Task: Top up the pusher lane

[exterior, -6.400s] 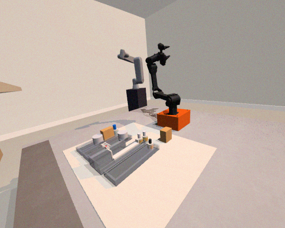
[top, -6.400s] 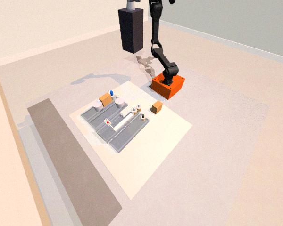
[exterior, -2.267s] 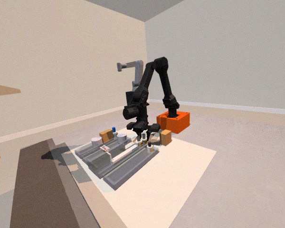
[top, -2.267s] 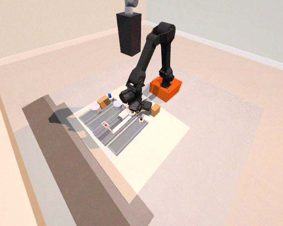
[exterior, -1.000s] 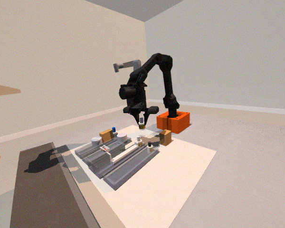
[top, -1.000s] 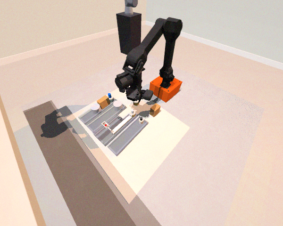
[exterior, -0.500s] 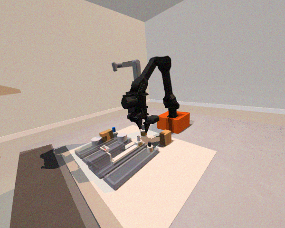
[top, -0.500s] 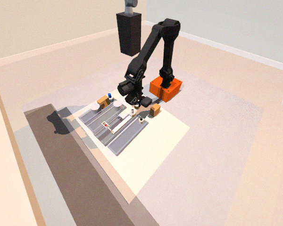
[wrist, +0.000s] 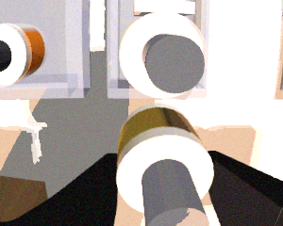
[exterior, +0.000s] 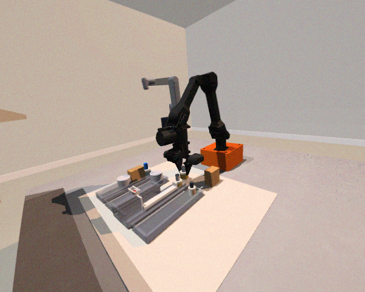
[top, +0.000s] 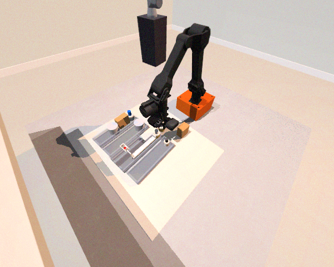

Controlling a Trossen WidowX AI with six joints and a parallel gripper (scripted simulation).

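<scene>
The pincer (top: 161, 127) (exterior: 183, 173) (wrist: 162, 162) is partly open, its fingers closed on opposite sides of the grey-capped loose jar (top: 161, 129) (exterior: 184, 176) (wrist: 162, 146). The jar sits between the fingertips, cap up and roughly upright, toward the robot-side edge of the table (top: 190, 161) (exterior: 226, 213), nearer that edge's far corner than its right corner. It is outside the sprung lane (top: 123, 171) (exterior: 129, 227) (wrist: 118, 92), just in front of its front end; whether its base touches anything I can't tell. The matching jar (top: 156, 134) (exterior: 177, 182) (wrist: 174, 63) stands inside the lane's front end, close to the held one. A black-capped jar (top: 166, 142) (exterior: 191, 189) (wrist: 16, 54) stands in the neighbouring lane, on the side toward the table's right corner. A brown block (top: 182, 130) (exterior: 212, 176) stands near the robot-side edge, apart from the pincer.
</scene>
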